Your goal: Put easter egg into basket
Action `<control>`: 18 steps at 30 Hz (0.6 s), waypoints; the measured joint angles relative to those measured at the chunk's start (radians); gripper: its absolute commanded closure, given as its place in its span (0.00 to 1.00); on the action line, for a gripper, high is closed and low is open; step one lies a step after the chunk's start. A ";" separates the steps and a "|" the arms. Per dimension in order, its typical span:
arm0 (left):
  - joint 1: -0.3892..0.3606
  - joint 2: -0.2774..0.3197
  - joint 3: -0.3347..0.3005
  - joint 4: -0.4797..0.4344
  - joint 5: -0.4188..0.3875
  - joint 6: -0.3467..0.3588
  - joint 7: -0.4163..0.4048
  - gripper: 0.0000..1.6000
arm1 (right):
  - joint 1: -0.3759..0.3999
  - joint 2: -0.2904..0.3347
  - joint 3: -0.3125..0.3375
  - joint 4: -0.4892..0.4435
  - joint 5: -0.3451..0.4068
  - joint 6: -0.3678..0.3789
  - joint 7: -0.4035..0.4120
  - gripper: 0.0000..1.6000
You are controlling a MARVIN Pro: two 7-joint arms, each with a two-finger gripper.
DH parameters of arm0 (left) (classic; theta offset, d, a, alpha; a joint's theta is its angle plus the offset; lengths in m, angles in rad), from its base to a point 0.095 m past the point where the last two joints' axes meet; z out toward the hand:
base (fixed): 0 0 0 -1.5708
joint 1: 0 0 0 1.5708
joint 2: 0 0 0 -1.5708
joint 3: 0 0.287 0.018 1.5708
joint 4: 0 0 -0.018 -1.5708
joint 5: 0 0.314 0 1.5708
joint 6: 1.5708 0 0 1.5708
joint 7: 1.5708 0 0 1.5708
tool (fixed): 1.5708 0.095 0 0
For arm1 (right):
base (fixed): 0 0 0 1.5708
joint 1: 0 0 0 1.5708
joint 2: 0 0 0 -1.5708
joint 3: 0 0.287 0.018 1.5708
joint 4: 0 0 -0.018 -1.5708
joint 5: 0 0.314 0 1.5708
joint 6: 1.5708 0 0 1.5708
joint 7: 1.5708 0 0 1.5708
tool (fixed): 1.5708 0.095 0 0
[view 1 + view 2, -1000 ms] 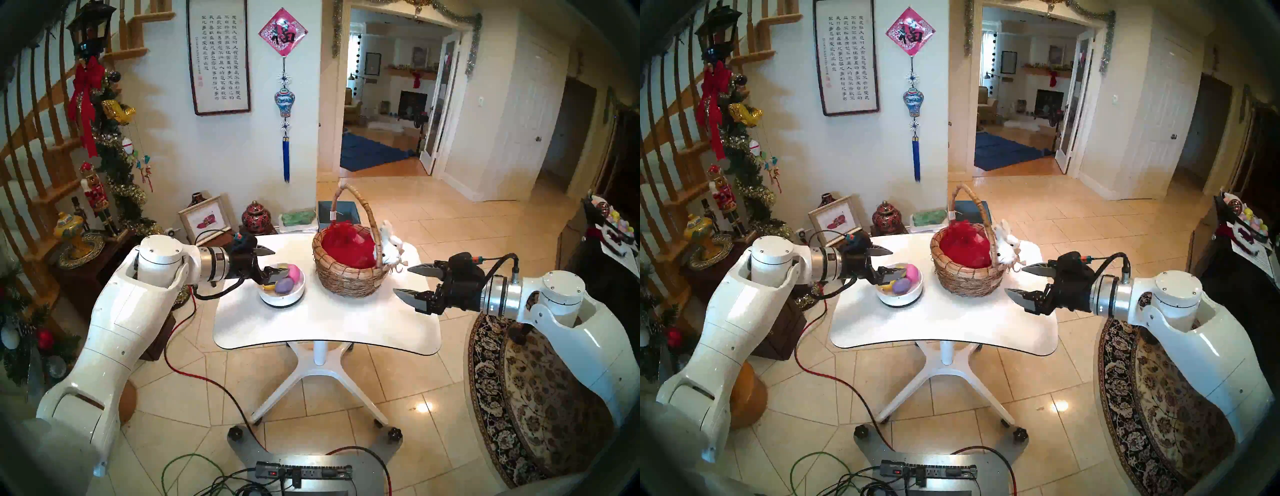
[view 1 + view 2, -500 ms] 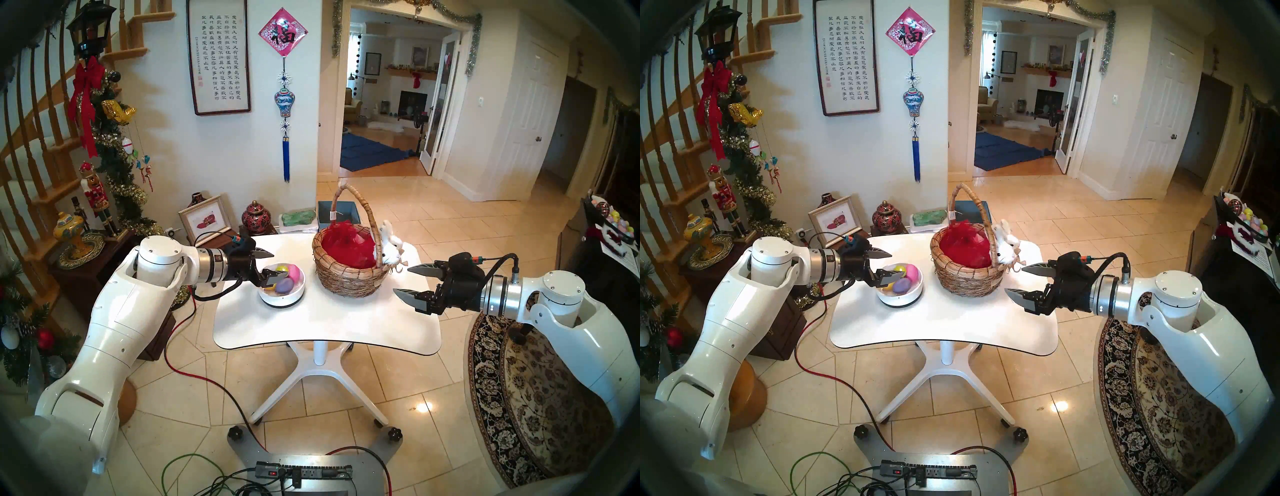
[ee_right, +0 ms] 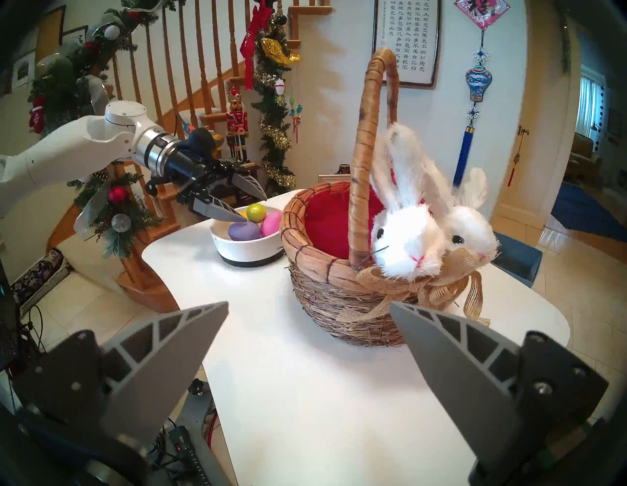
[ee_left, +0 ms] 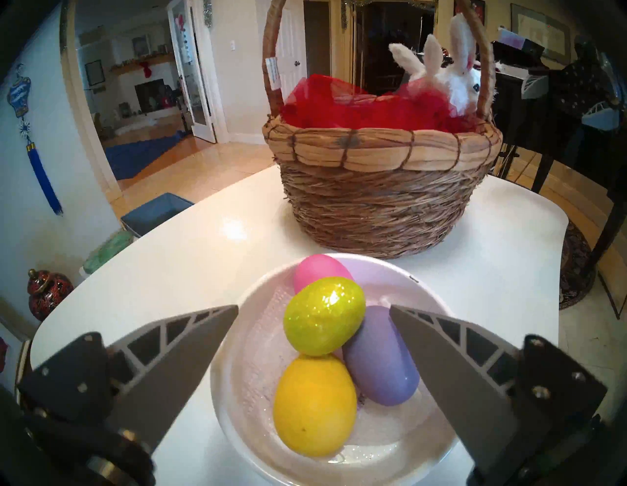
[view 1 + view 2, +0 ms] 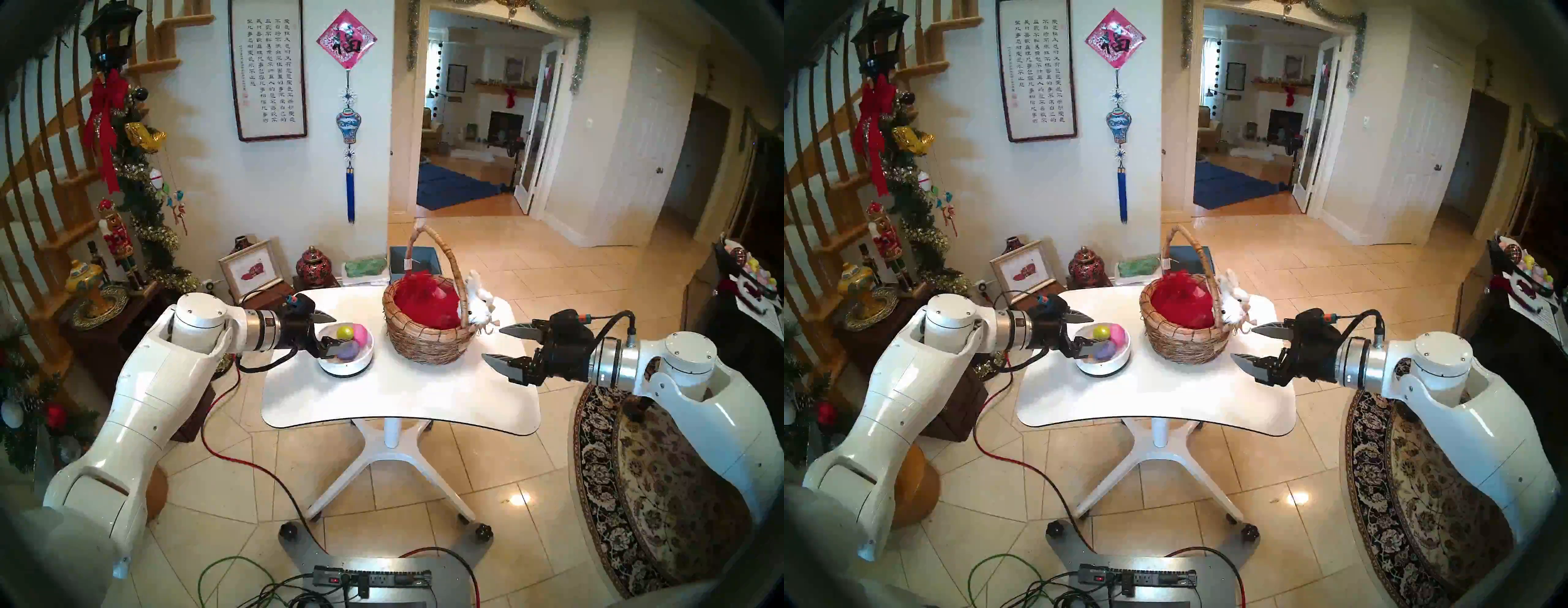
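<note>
Left gripper [image 4: 314,310] and right gripper [image 3: 308,309], jaws wide apart.

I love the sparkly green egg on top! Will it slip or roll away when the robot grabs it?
The glittery green egg perches on the other eggs in the white bowl, so a nudge could probably roll it off. Its rounded, shiny shell looks slippery for the open left gripper. It looks like light plastic, likely easy to lift.

We see four eggs in a white bowl [image 4: 237,339] with a black base: a plain yellow egg [image 4: 314,405], a glittery lime-green egg [image 4: 324,315], a pink egg [image 4: 317,269] and a lilac egg [image 4: 380,359]. The tan wicker basket [image 4: 380,203] holds red mesh [image 4: 356,108] and white bunnies [image 3: 407,234] with a beige bow [image 3: 424,288]. The table [image 5: 403,395] is white.
</note>
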 measured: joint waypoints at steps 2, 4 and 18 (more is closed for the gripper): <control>-0.001 -0.002 0.000 0.003 0.002 -0.003 -0.001 0.26 | 0.000 0.000 0.000 0.000 0.000 0.000 0.000 0.00; -0.002 -0.004 0.000 0.004 0.002 -0.006 -0.002 0.36 | 0.000 0.000 0.000 0.000 0.000 0.000 0.000 0.00; -0.001 -0.011 -0.012 -0.013 -0.004 -0.011 -0.012 0.70 | 0.000 0.000 0.000 0.000 0.000 0.000 0.000 0.00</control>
